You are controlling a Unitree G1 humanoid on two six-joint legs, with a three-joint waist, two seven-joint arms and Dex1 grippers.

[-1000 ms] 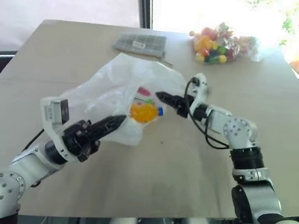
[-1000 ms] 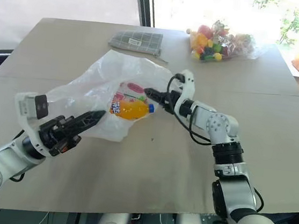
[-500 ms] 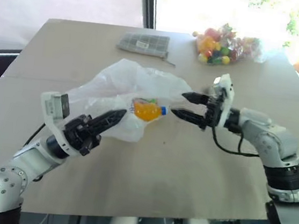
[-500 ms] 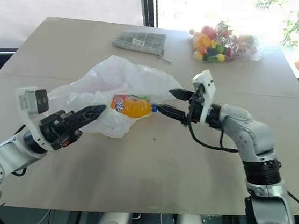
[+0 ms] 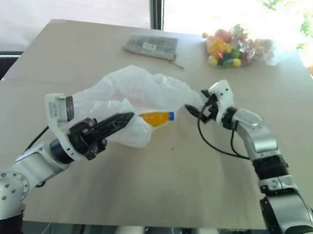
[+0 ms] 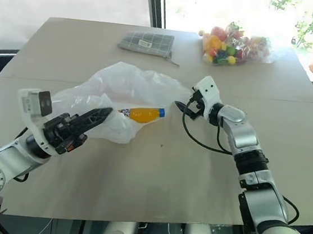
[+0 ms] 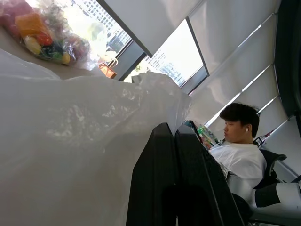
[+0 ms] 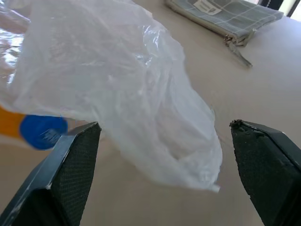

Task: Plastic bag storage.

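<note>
While the left gripper (image 5: 123,119) pinches one end of the large crinkly translucent white plastic bag (image 5: 139,92), the right gripper (image 6: 181,106) gapes wide. Its loose far tip lies just ahead of those open fingers (image 8: 75,155), nearest the right arm.

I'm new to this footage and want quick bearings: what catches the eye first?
A big crumpled plastic bag sprawls mid-table, an orange bottle poking out of it. The left gripper is shut on the bag's near edge; the right gripper gapes wide at its far end. Colourful toy fruit and vegetables glow at the table's far edge.
</note>
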